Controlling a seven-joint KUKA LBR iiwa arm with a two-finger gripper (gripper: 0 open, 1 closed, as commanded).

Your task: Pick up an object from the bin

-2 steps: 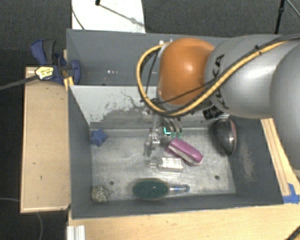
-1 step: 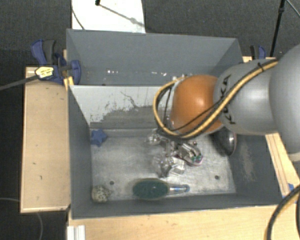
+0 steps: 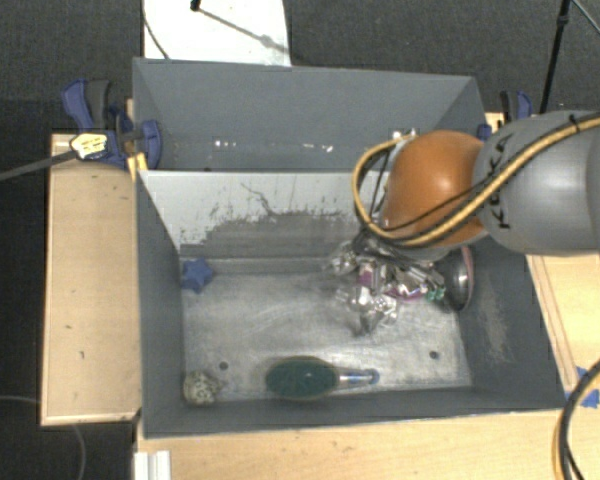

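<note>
From above, the gripper (image 3: 375, 308) hangs low toward the bin's (image 3: 280, 128) 3 o'clock side; apart or clamped, I cannot tell. At 6 o'clock a dark-green oval brush (image 3: 300, 378) lies flat, its blue handle pointing to 3 o'clock.

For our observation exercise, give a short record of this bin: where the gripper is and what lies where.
Bin: grey metal bin, scuffed floor
Gripper: low over the floor, right of middle
Beside it, right: shiny dark round metal thing
Front: dark green oval brush, blue handle, lying flat
Front left corner: small speckled beige lump
Left: small blue piece by the wall
</note>
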